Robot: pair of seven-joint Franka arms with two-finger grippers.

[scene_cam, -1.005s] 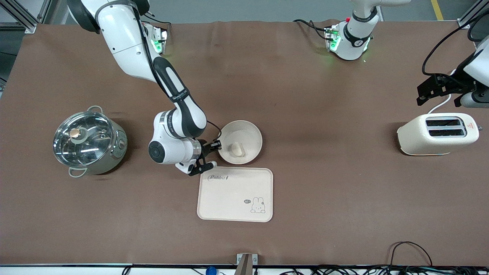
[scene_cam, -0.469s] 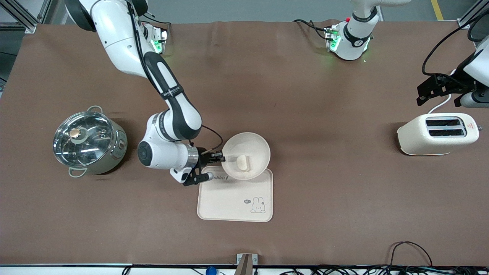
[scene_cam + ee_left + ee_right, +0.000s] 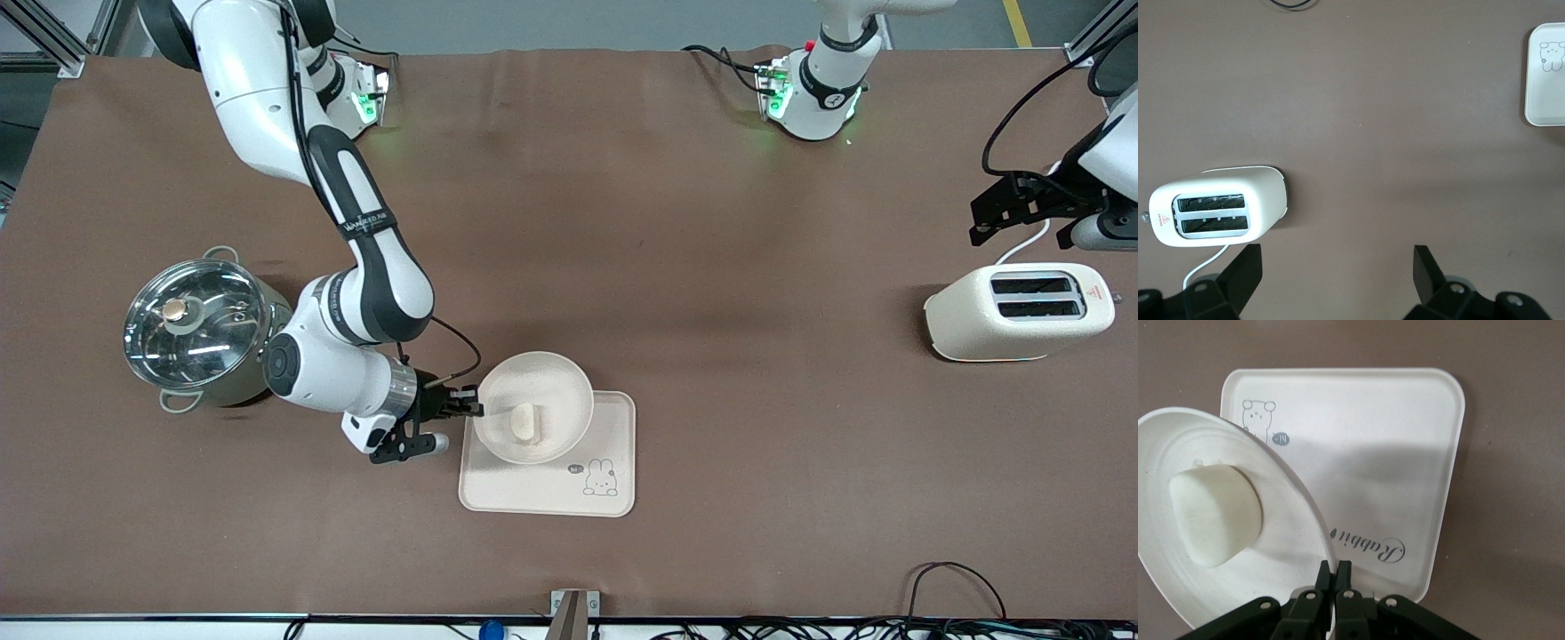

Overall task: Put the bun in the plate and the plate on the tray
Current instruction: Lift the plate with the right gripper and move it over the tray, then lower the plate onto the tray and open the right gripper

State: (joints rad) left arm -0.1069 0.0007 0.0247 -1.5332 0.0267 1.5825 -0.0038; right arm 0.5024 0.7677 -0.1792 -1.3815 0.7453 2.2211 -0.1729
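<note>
While my right gripper [image 3: 469, 411] pinches the plate [image 3: 533, 407], bun [image 3: 524, 422] aboard, over the tray [image 3: 613, 427], my left gripper [image 3: 1338, 280] waits spread at the toaster's [image 3: 1018, 311] twelve o'clock.

Brown covered table [image 3: 711, 222] seen from above. Resting directly on it: steel pot [image 3: 206, 331] with glass lid toward the right arm's end; cream rectangular tray [image 3: 605, 484] with rabbit print near the middle, nearer the front camera; white two-slot toaster [image 3: 1018, 313] toward the left arm's end, well apart from the tray.
</note>
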